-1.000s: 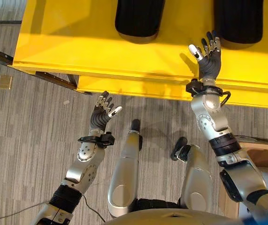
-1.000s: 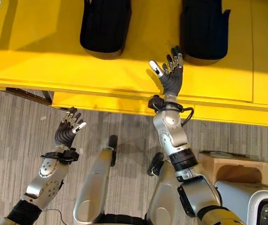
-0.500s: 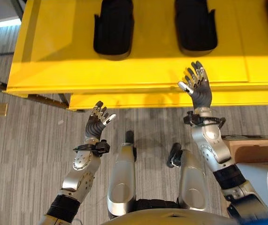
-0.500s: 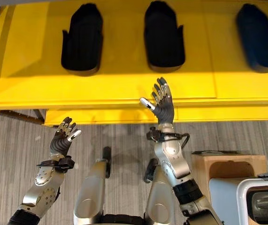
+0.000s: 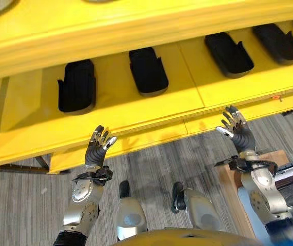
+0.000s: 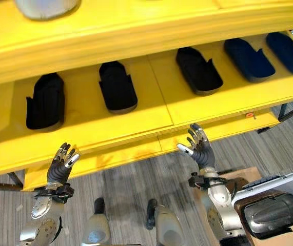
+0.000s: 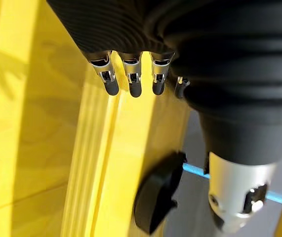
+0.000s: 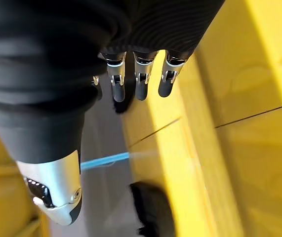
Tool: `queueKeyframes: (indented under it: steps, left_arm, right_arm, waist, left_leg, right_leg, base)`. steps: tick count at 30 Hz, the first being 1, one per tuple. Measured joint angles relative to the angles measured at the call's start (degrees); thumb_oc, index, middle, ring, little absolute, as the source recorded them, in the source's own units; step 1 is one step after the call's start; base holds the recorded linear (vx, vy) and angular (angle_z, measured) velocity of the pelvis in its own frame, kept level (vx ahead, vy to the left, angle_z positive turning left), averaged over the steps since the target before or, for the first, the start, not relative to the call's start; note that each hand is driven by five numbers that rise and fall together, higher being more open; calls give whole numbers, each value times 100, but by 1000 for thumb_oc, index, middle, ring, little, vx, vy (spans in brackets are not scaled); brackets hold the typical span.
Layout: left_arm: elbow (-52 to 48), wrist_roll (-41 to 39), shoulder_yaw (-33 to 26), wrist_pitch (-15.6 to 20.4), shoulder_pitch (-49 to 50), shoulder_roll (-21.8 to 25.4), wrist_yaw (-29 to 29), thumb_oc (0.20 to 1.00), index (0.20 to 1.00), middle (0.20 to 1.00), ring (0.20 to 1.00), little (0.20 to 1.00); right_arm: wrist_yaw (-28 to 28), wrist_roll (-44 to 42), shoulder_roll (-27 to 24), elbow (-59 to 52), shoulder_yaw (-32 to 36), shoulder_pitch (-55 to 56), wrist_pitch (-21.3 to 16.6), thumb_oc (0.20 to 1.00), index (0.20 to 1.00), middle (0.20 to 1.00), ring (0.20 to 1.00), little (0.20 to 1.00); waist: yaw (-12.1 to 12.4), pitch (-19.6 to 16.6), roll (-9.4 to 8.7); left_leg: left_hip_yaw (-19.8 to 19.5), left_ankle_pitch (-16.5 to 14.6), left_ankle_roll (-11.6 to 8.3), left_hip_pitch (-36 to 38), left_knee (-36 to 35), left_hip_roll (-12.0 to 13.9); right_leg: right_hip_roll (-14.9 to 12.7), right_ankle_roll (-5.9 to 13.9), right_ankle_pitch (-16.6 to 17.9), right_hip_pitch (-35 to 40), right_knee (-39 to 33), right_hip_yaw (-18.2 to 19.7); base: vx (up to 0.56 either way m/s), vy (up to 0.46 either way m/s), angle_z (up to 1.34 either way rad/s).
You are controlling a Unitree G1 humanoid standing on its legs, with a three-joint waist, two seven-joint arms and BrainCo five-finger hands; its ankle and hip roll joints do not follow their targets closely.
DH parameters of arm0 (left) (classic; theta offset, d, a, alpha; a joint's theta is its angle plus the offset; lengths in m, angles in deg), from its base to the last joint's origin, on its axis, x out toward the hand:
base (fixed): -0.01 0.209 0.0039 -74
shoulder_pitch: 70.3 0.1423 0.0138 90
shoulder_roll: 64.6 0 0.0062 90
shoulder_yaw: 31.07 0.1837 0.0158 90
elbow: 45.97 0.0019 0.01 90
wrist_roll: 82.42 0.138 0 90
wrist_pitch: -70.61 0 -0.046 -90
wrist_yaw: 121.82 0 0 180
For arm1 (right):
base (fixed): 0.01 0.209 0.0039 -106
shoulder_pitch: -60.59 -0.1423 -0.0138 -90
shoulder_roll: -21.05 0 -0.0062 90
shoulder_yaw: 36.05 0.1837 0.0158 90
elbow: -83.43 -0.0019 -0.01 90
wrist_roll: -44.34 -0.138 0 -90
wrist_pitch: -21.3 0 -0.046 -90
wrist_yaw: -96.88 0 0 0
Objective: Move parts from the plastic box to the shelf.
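Several black moulded parts lie in a row on the yellow shelf, among them one at the left, one beside it and one further right. My left hand is raised in front of the shelf's front edge, open and empty. My right hand is raised at the right, also before the edge, open and holding nothing. In the white plastic box at the lower right rests a dark part. Straight fingers show in the left wrist view, with a black part beyond them.
A higher yellow shelf board carries a grey rounded thing at its left. A brown cardboard box stands under the plastic box. Grey striped floor lies between me and the shelf.
The camera has tilted up, so more of the shelf and a higher board show. My right hand has drawn back from over the shelf to before its edge. Both hands stay open.
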Motion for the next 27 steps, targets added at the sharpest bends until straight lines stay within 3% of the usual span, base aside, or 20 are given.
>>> queueKeyframes:
  steps: [1,2,3,4,6,8,9,10,12,13,15,17,19,21,22,23,24,25,27]
  left_arm:
    - [-2,87,50,0,59,-44,47,1000,1000,1000,1000,1000]
    - [-1,103,86,-4,159,-45,79,1000,1000,1000,1000,1000]
    - [-13,107,97,-14,261,-53,132,1000,1000,1000,1000,1000]
    - [-12,107,102,-25,276,-95,134,1000,1000,1000,1000,1000]
    - [-10,110,94,-23,329,-175,148,1000,1000,1000,1000,1000]
    - [-4,114,45,-25,405,-174,146,1000,1000,1000,1000,1000]
    - [17,114,58,-38,428,-163,152,1000,1000,1000,1000,1000]
    - [16,112,66,-74,383,-166,155,1000,1000,1000,1000,1000]
    - [1,109,48,-102,554,-184,170,1000,1000,1000,1000,1000]
    - [72,110,63,-136,536,-173,174,1000,1000,1000,1000,1000]
    - [29,108,63,-140,516,-159,172,1000,1000,1000,1000,1000]
    - [39,108,78,-168,534,-8,167,1000,1000,1000,1000,1000]
    - [35,108,77,-159,355,51,151,1000,1000,1000,1000,1000]
    - [43,110,69,-160,343,139,143,1000,1000,1000,1000,1000]
    - [-5,112,12,-143,281,187,116,1000,1000,1000,1000,1000]
    - [6,114,-44,-150,307,280,120,1000,1000,1000,1000,1000]
    - [55,115,-70,-162,244,342,121,1000,1000,1000,1000,1000]
    - [41,114,-110,-166,203,276,121,1000,1000,1000,1000,1000]
    - [-14,113,-158,-139,261,209,121,1000,1000,1000,1000,1000]
  right_arm:
    - [43,-55,59,-3,89,264,66,1000,1000,1000,1000,1000]
    - [51,-119,69,-3,110,385,110,1000,1000,1000,1000,1000]
    - [73,-152,77,-11,114,454,168,1000,1000,1000,1000,1000]
    - [92,-152,77,-12,125,475,185,1000,1000,1000,1000,1000]
    - [164,-150,166,10,54,359,220,1000,1000,1000,1000,1000]
    - [216,-147,233,113,-145,39,247,1000,1000,1000,1000,1000]
    - [240,-146,249,121,-183,-52,249,1000,1000,1000,1000,1000]
    - [250,-147,264,125,-181,-39,253,1000,1000,1000,1000,1000]
    - [318,-151,315,106,-199,33,292,1000,1000,1000,1000,1000]
    - [314,-155,366,128,-157,73,298,1000,1000,1000,1000,1000]
    - [316,-172,420,148,-82,194,313,1000,1000,1000,1000,1000]
    - [361,-170,486,164,-72,101,367,1000,1000,1000,1000,1000]
    - [360,-170,519,175,-105,119,375,1000,1000,1000,1000,1000]
    - [370,-170,484,177,-268,-45,383,1000,1000,1000,1000,1000]
    - [365,-158,550,346,-348,-280,392,1000,1000,1000,1000,1000]
    - [363,-159,673,434,-428,-536,415,1000,1000,1000,1000,1000]
    - [365,-158,679,355,-449,-481,414,1000,1000,1000,1000,1000]
    - [358,-157,673,289,-433,-375,415,1000,1000,1000,1000,1000]
    - [357,-150,696,292,-430,-173,438,1000,1000,1000,1000,1000]
  waist:
    - [2,-89,-48]
    - [-19,-143,-44]
    - [-37,-207,27]
    - [-68,-205,22]
    - [-61,-303,97]
    - [51,-293,7]
    - [38,-297,-9]
    - [-83,-318,-17]
    - [29,-498,41]
    - [-87,-519,-15]
    - [-126,-548,-49]
    - [-86,-570,-46]
    - [-169,-567,-45]
    - [-24,-553,-33]
    - [12,-448,74]
    - [146,-327,73]
    - [127,-302,111]
    - [6,-289,142]
    - [67,-262,135]
  left_leg:
    - [-11,-461,-46,-126,228,-498]
    - [5,-673,2,-143,242,-893]
    - [121,-859,204,-125,210,-1294]
    - [267,-1007,399,-130,233,-1513]
    - [-42,-1209,584,-109,-66,-2221]
    - [-941,-1218,639,-287,-258,-2717]
    - [-1068,-1179,601,-389,-262,-2726]
    - [-1170,-1108,689,-411,-315,-2553]
    - [-1132,-901,730,-118,-564,-2115]
    - [-1048,-792,864,-42,-671,-2137]
    - [-957,-721,935,122,-954,-2117]
    - [-512,-710,962,306,-1179,-2095]
    - [-199,-723,965,330,-1175,-2095]
    - [173,-756,1009,319,-1184,-2040]
    - [991,-919,1348,267,-1073,-1760]
    - [1303,-1005,1288,223,-970,-1622]
    - [1322,-1053,1235,172,-917,-1606]
    - [1337,-1100,1177,198,-958,-1619]
    - [1535,-1070,1159,294,-1088,-1562]
  right_leg:
    - [-94,51,164,144,-373,-13]
    - [-108,100,303,264,-677,1]
    - [-20,100,474,409,-1024,39]
    - [41,94,546,501,-1203,46]
    - [180,106,683,597,-1477,275]
    - [348,79,892,637,-1689,658]
    - [413,55,944,657,-1740,678]
    - [580,94,912,794,-1847,817]
    - [835,74,852,912,-1859,1088]
    - [792,91,806,963,-1849,1080]
    - [760,252,680,911,-1713,1185]
    - [680,535,380,646,-1202,1511]
    - [657,593,422,480,-1058,1670]
    - [647,782,293,280,-734,1781]
    - [460,966,271,83,-744,894]
    - [91,1005,259,-159,-485,101]
    - [-197,1029,273,-160,-492,-105]
    - [-587,1033,280,-8,-558,-625]
    - [-1079,1143,365,268,-792,-817]
  base:
    - [114,-37,13]
    - [127,-19,-6]
    - [169,-24,-15]
    - [129,-4,-25]
    - [129,-2,-55]
    - [107,11,-114]
    - [188,75,-85]
    - [179,98,-77]
    - [119,96,-81]
    - [84,118,-32]
    - [58,124,-31]
    - [-21,168,-102]
    - [-48,123,-89]
    - [-111,72,-152]
    - [-102,50,-223]
    - [-22,8,-213]
    - [-12,37,-118]
    - [-9,19,-44]
    - [-15,0,-48]
